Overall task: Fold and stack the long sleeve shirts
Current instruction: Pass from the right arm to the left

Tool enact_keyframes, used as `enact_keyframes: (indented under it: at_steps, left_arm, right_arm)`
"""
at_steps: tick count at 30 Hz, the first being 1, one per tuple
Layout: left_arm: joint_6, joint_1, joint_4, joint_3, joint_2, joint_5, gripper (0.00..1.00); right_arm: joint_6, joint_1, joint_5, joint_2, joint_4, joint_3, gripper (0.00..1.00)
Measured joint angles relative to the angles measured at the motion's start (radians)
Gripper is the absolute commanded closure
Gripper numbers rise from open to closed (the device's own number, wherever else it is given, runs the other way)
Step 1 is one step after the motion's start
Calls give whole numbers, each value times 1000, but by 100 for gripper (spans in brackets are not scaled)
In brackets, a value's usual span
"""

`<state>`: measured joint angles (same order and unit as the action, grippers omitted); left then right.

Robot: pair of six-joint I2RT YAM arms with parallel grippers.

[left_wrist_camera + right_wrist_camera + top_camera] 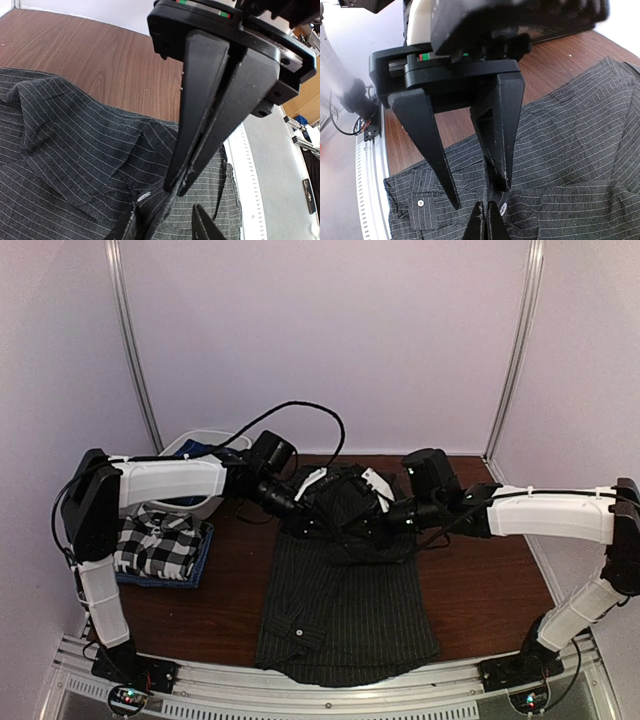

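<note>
The pinstriped shirt [345,600] lies spread out in the middle of the bench [480,590]. Its hem is at the near edge and its bunched upper part points toward the far edge. The cloth is dark charcoal with thin pale stripes, and a small pale button [144,196] shows on it near the grippers.

Both arms reach in over the upper part of this shirt, from opposite sides. The left gripper [480,196] has its fingers [432,150] apart, with bare bench and cloth showing in the gap. Its tips are well above the bench. The right gripper [179,190] has its fingers pressed flat together, and the tip is also well above the bench. I cannot tell whether any cloth is pinched between them. In the top view the two grippers are close together over the crumpled collar area.

By the left edge of the bench, well apart from the pinstriped shirt, a folded black-and-white checked shirt [160,540] rests on a folded blue shirt [203,555]. The blue shirt shows only as a rim along the near and right sides. A white bin [188,444] stands at the far left corner, partly hidden behind the left arm.
</note>
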<state>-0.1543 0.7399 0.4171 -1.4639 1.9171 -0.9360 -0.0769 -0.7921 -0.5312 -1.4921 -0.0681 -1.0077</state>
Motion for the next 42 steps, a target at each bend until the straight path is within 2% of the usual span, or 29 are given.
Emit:
enact_keyframes:
  at_steps: [11, 17, 21, 22, 25, 28, 31, 35, 42]
  left_arm:
    - [14, -8, -23, 1, 0, -14, 69]
    - [32, -8, -28, 1, 0, -15, 84]
    - [51, -8, -34, 1, 1, -19, 99]
    - [59, -8, -40, 1, 1, -21, 100]
    - [101, -8, -81, 10, 0, -19, 100]
    - [182, -8, -147, 56, -11, 23, 100]
    - [276, -8, -201, 109, -34, 80, 100]
    - [382, -8, -238, 160, -109, 182, 100]
    - [553, -28, -262, 132, -308, 417, 100]
  right_arm:
    - [-1, 8, -16, 2, 20, 3, 100]
    - [-3, 8, -18, 2, 21, 3, 100]
    - [-18, 9, -17, 2, 35, 3, 100]
    - [-24, 10, -15, 2, 40, 3, 97]
    - [-42, 13, -5, 2, 51, 4, 71]
    - [-68, 19, 21, 2, 72, 8, 52]
    - [-100, 36, 73, 20, 72, 21, 40]
    - [-164, 103, 141, 89, 61, 46, 29]
    - [-304, 319, 262, 192, 49, 100, 28]
